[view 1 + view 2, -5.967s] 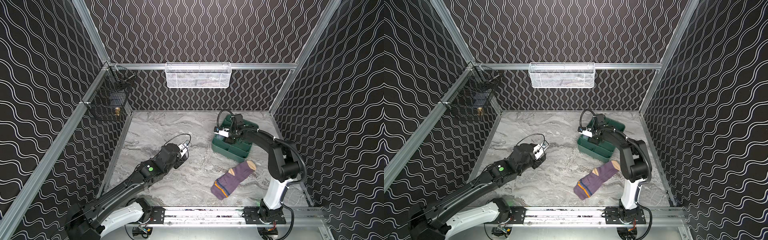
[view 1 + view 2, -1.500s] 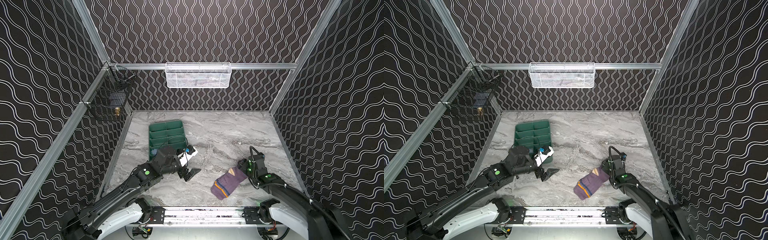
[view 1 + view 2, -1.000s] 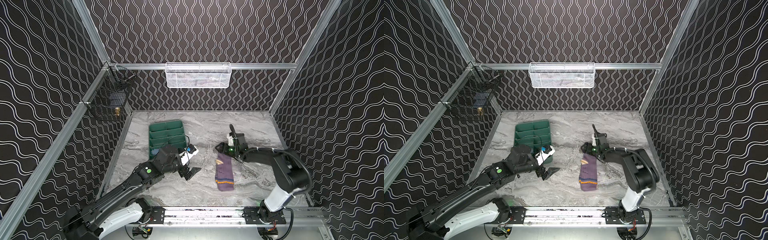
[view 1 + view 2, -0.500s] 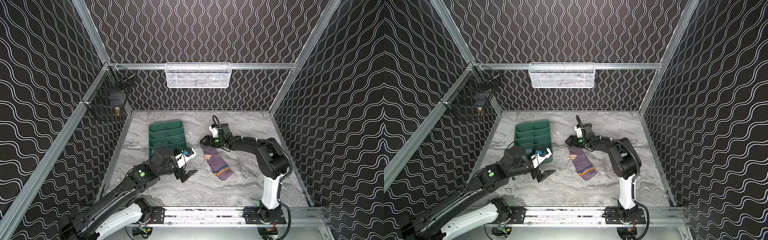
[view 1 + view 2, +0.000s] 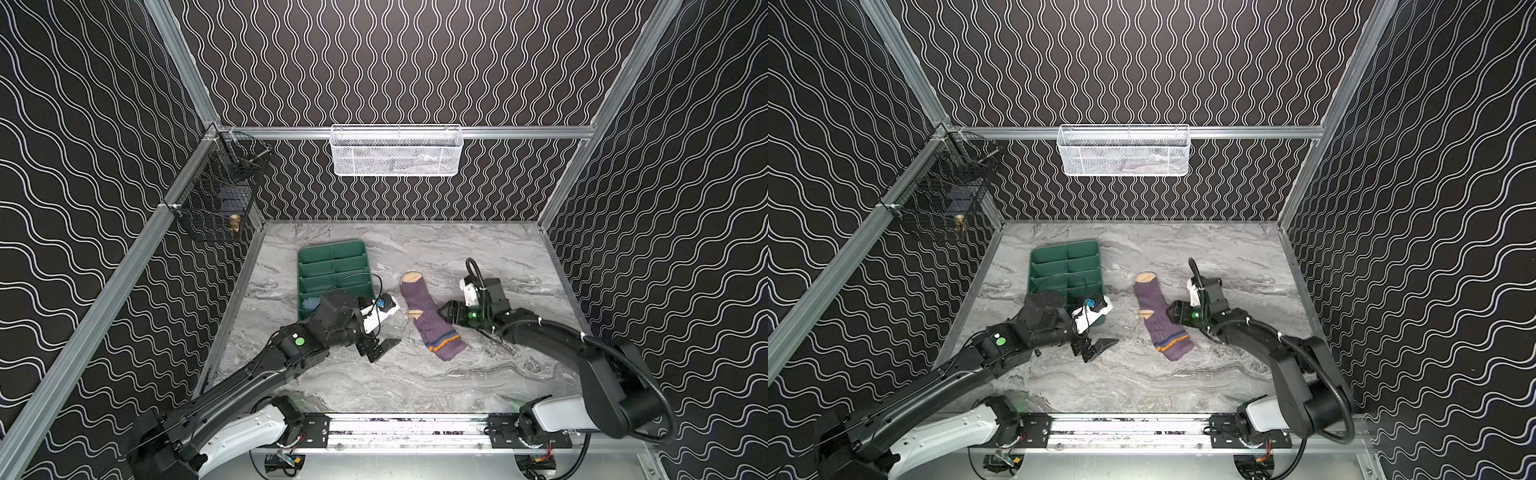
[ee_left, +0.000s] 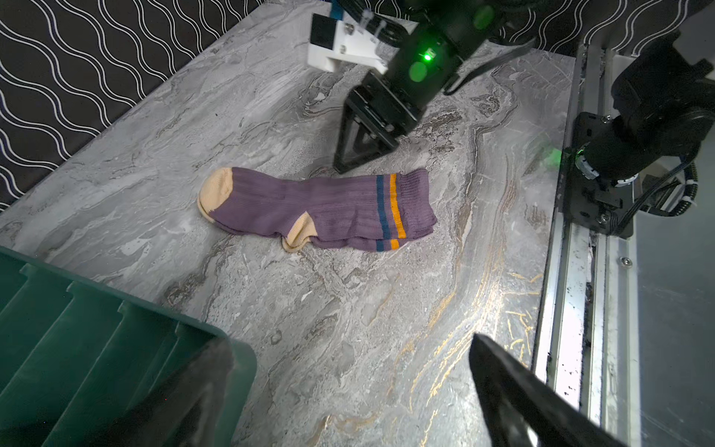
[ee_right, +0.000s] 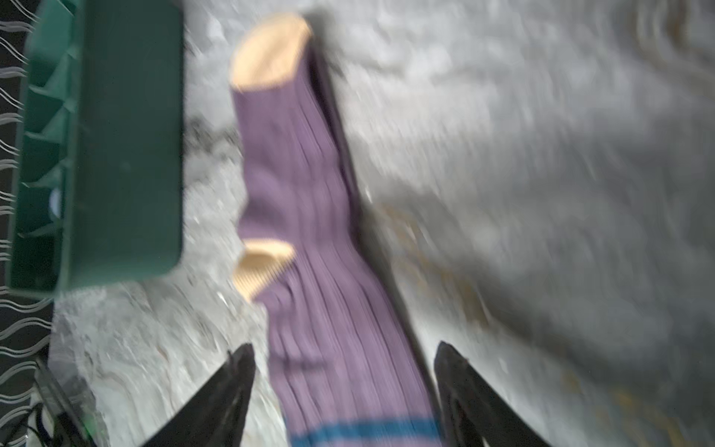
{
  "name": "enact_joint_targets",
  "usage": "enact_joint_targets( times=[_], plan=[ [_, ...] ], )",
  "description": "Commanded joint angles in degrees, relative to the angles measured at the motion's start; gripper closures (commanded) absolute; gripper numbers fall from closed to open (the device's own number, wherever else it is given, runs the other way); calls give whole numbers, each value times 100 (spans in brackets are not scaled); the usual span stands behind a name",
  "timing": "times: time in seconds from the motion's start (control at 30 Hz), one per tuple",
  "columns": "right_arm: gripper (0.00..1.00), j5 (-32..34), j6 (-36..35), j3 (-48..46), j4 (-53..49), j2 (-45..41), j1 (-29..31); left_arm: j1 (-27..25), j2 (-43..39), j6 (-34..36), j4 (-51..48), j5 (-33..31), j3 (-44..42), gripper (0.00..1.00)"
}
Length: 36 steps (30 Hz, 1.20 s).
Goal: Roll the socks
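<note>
We see the grey marbled table (image 5: 374,386) filling the lower middle of both top views. The left arm (image 5: 257,374) reaches in from the lower left and the right arm (image 5: 552,336) from the lower right. A white mesh basket (image 5: 395,151) hangs on the back wall at upper centre. The green tray (image 5: 332,266), divided into compartments, lies left of centre.

Just right of the tray, and apart from it, the purple sock (image 5: 428,316) lies flat at the centre of the frame. Its tan toe points toward the back wall and its orange and navy stripes toward the front rail.

The right gripper (image 5: 451,312) sits low, just beside the sock's right edge. Its jaws stand spread and we see nothing pinched between them, though its wrist view is blurred. The left gripper (image 5: 380,349) hovers below the tray's near corner, left of the sock's cuff, with its jaws spread wide and empty.

A pale blue scrap (image 5: 309,303) shows in the tray's lowest left compartment; we cannot tell what it is.
</note>
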Motion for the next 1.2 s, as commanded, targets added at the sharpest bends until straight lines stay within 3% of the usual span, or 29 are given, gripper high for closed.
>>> enact_joint_targets(
  times=[0.0,0.17,0.43,0.57,0.77,0.87,0.93,1.07,1.17],
  plan=[
    [25,-30,253,-429,148,-234,29,-2,26,-84,318,82,-39,1],
    [26,-286,357,-634,419,-72,267,-9,35,-88,289,99,-29,1],
    [26,-328,625,-447,697,435,1519,-11,-75,60,-66,-15,87,1],
    [25,199,532,-327,221,45,1568,-10,-132,198,-221,-1,143,1],
    [21,809,-959,251,-857,-1149,1573,-11,-100,815,-722,220,403,1],
    [21,924,-1954,64,-856,-1680,1599,-28,-95,1157,-1012,34,577,1],
    [24,988,-2238,-110,-521,-1996,1629,-61,-148,1371,-1091,-99,613,1],
    [28,804,-3594,-326,-193,-2592,1877,-225,-392,1543,-1010,-462,496,1],
    [29,854,-5107,-487,-360,-2828,2101,-322,-595,1533,-940,-622,330,1]
  ],
)
